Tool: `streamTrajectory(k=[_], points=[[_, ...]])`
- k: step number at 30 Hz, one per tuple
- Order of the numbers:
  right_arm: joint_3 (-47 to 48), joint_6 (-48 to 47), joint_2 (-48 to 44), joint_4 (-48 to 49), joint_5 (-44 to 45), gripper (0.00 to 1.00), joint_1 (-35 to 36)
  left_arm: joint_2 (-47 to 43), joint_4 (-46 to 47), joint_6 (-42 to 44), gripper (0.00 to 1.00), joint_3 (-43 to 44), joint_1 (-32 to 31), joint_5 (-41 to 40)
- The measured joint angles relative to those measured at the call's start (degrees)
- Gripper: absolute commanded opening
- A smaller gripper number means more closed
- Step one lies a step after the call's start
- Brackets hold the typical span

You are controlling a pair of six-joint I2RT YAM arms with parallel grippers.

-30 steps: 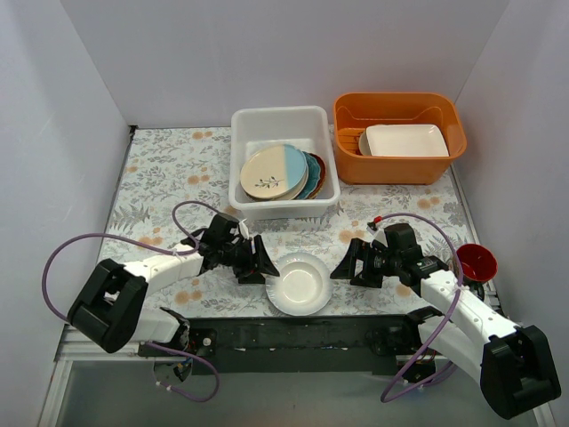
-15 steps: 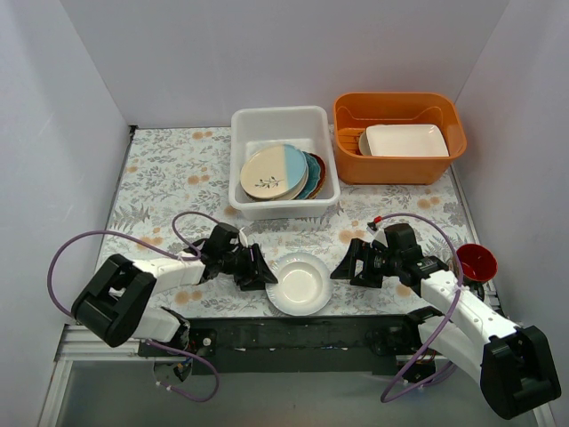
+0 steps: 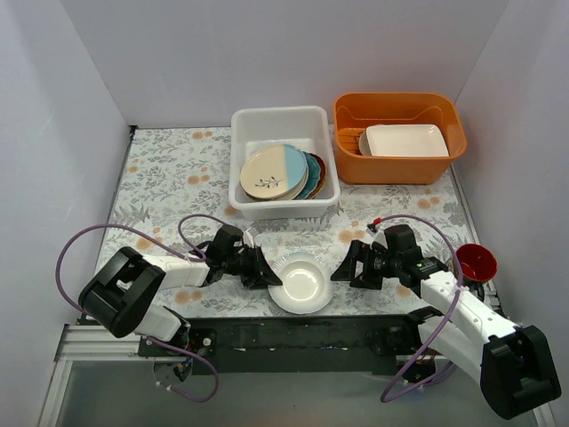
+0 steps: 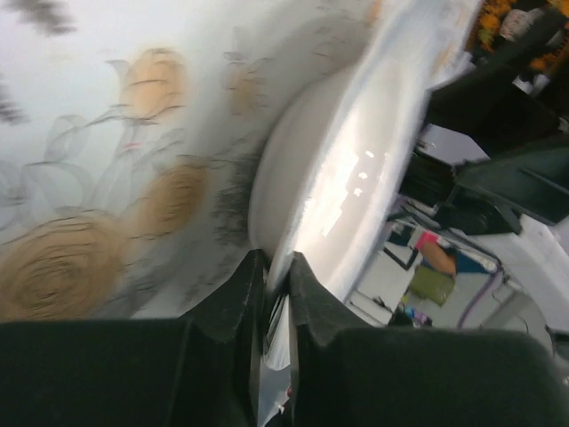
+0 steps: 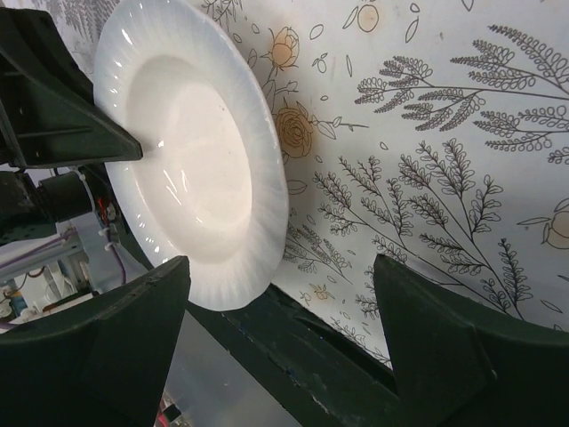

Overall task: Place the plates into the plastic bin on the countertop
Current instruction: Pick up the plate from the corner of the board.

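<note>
Now my left tool (image 3: pixel 267 274) has slid in toward the white plate (image 3: pixel 300 284) since a second ago. Its two fingers, then spread and farther left, are clenched on the plate's left rim. The white plate lies on the desk (image 3: pixel 169 169) just in front of the plastic bin (image 3: pixel 238 160), outside it. My right tool (image 3: pixel 340 265), in front of the bin and to its right, is unchanged, with its jaws spread wide near the plate's right rim. Inside the plastic bin sits a stack of plates: a cream and light blue plate (image 3: pixel 274 172) on top, a teal plate (image 3: pixel 313 176) showing beneath. Right of the bin, an orange tub (image 3: pixel 400 169) holds a white rectangular dish (image 3: pixel 406 140).
</note>
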Motion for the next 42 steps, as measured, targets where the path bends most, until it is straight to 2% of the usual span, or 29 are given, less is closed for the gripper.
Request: streamTrajectory(k=[3, 13, 42], points=[[-0.1, 0.0, -0.1, -0.1, -0.1, 0.9, 0.0, 0.3, 2.9, -0.1, 0.0, 0.3, -0.5, 1.5], [-0.2, 0.0, -0.7, 0.0, -0.2, 0.91, 0.0, -0.1, 2.7, -0.5, 0.0, 0.1, -0.9, 0.4], [-0.1, -1.2, 0.5, -0.4, -0.3, 0.91, 0.0, -9.7, -13.1, -0.6, 0.0, 3.2, -1.0, -6.0]])
